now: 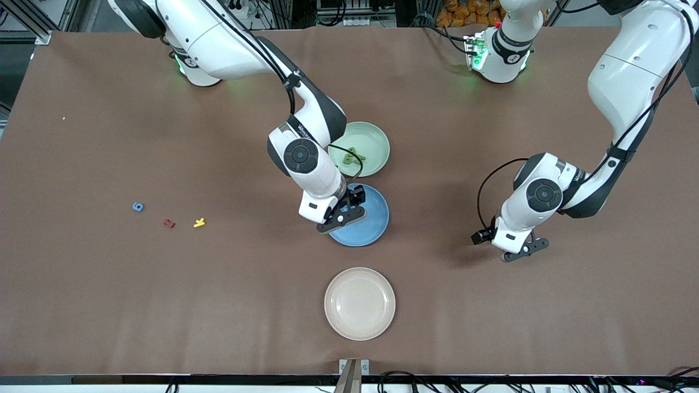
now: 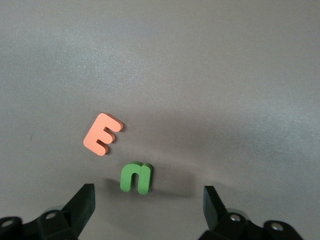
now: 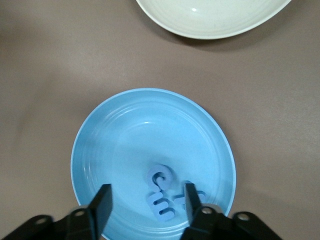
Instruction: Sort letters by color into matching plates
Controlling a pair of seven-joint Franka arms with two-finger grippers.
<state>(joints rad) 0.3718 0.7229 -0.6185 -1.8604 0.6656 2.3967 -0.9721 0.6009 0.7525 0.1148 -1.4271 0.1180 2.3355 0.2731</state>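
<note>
My right gripper (image 3: 147, 205), jaws parted, hangs over the blue plate (image 3: 100, 145) to drop blue letters (image 3: 162, 192), while my left gripper (image 2: 149, 202) waits open above the green letter (image 2: 135, 177), at the orange letter's (image 2: 102, 133) five o'clock.

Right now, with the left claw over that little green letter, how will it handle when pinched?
The green letter looks like chunky foam, so probably light and slightly squashy. It lies flat on the table, so it shouldn't roll. Being small between the left claw's open fingers, it may skid or twist if pinched off-centre.

beige plate (image 1: 360, 303), red (image 1: 169, 223), yellow (image 1: 199, 222), orange ltrs (image 2: 102, 133)
</note>
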